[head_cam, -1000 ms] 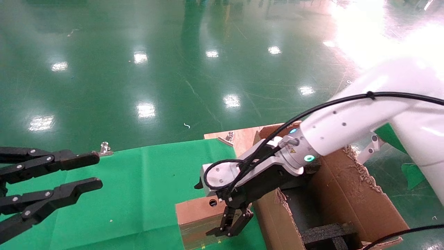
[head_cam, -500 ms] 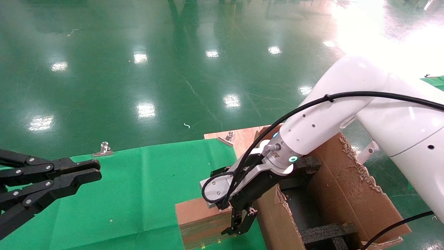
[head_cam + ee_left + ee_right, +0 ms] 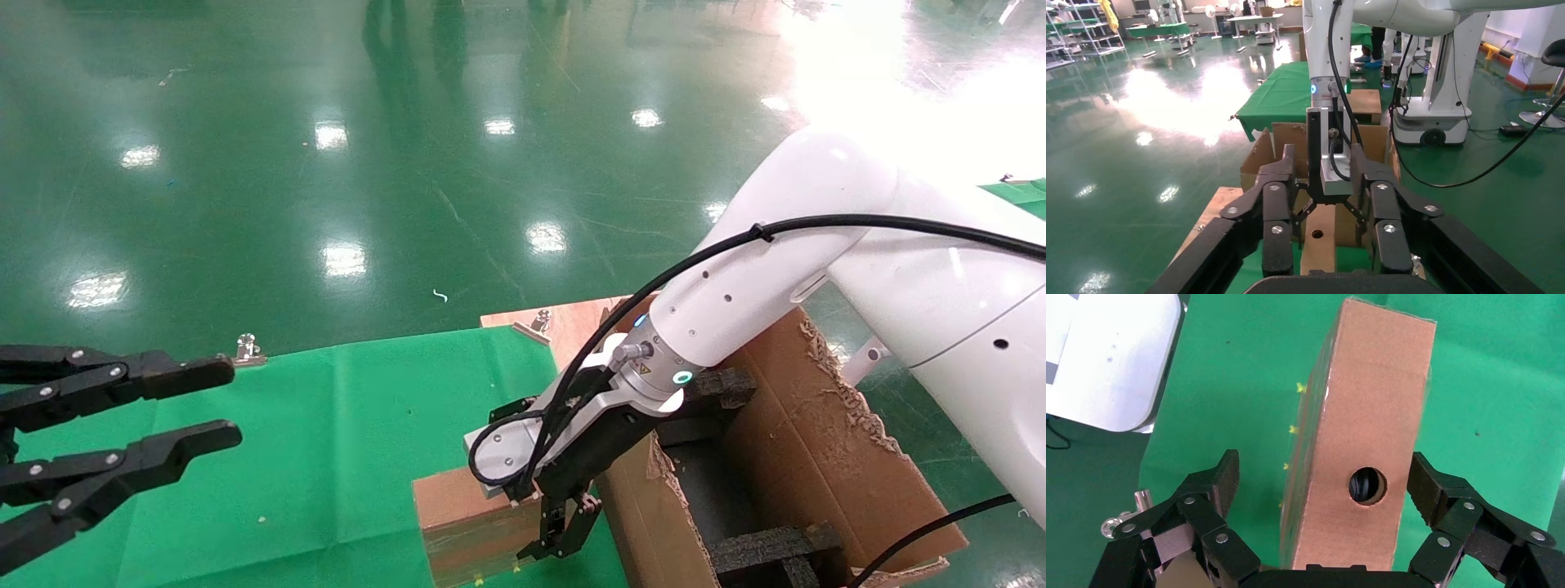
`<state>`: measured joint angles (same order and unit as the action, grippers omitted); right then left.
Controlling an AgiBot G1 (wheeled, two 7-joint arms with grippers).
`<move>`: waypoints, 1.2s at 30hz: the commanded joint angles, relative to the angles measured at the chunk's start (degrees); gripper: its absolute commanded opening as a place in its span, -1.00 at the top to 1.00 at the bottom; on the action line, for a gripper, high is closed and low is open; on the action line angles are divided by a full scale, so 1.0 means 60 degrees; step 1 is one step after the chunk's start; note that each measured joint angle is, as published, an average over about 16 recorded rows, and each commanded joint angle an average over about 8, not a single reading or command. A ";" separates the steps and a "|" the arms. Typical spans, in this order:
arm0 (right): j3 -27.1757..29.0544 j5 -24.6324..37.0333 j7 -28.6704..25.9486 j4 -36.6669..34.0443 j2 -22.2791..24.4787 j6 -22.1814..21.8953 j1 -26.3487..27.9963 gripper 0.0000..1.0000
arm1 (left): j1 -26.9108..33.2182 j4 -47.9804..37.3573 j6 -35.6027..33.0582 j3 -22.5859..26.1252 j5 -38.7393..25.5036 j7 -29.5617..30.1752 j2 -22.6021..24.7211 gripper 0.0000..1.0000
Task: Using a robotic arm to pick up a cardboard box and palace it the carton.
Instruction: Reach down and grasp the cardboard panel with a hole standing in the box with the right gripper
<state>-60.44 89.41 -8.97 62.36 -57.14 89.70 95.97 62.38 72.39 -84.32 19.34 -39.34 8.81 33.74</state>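
The small brown cardboard box stands on edge on the green cloth, right beside the carton's near wall. Its narrow top face with the round hole shows in the right wrist view. My right gripper, on the white arm, points down over the box's end nearest the carton. It is open, with a finger on each side of the box and a gap at only one. The large ragged carton stands to the right with black foam inside. My left gripper hovers open at the far left. It faces the box.
The green cloth covers the table and is held by metal clips at its far edge. A wooden board lies behind the carton. Shiny green floor lies beyond the table.
My right gripper has sunk lower over the box and its fingers now straddle it. My left gripper's fingers drew together half a second ago and are apart again.
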 commanded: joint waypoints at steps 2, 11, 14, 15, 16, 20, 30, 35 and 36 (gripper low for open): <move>0.0024 -0.0009 -0.0001 0.0008 0.0011 0.0000 -0.0009 1.00 | 0.0000 0.0000 0.0000 0.0000 0.0000 0.0000 0.0000 -1.00; 0.0073 -0.0019 -0.0003 0.0028 0.0033 0.0000 -0.0039 1.00 | 0.0001 0.0000 0.0000 0.0000 0.0000 0.0000 0.0000 -1.00; 0.0083 -0.0021 -0.0003 0.0032 0.0036 0.0000 -0.0045 1.00 | 0.0001 0.0000 0.0000 0.0000 0.0000 0.0000 0.0000 -1.00; 0.0086 -0.0022 -0.0004 0.0033 0.0037 0.0000 -0.0046 1.00 | 0.0001 0.0000 0.0000 0.0000 0.0000 0.0000 0.0000 -1.00; 0.0088 -0.0023 -0.0004 0.0034 0.0038 0.0000 -0.0048 1.00 | 0.0001 0.0000 0.0000 0.0000 0.0000 0.0000 0.0000 -1.00; 0.0096 -0.0026 -0.0005 0.0037 0.0040 -0.0001 -0.0052 1.00 | 0.0001 0.0000 0.0000 0.0000 0.0000 0.0000 0.0000 -1.00; 0.0099 -0.0033 0.0002 0.0053 0.0056 -0.0024 -0.0027 1.00 | 0.0001 0.0000 0.0000 0.0000 -0.0001 0.0000 0.0000 -1.00; 0.0129 -0.0114 0.0008 0.0011 0.0118 0.0002 0.0357 1.00 | 0.0001 -0.0001 0.0000 0.0001 0.0000 0.0000 0.0000 -1.00; 0.0126 -0.0145 0.0015 -0.0014 0.0128 0.0028 0.0511 1.00 | 0.0001 -0.0001 0.0000 0.0001 0.0000 0.0000 0.0000 -1.00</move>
<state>-60.07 88.12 -8.73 61.85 -56.52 90.09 100.16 62.38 72.38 -84.32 19.34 -39.34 8.81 33.74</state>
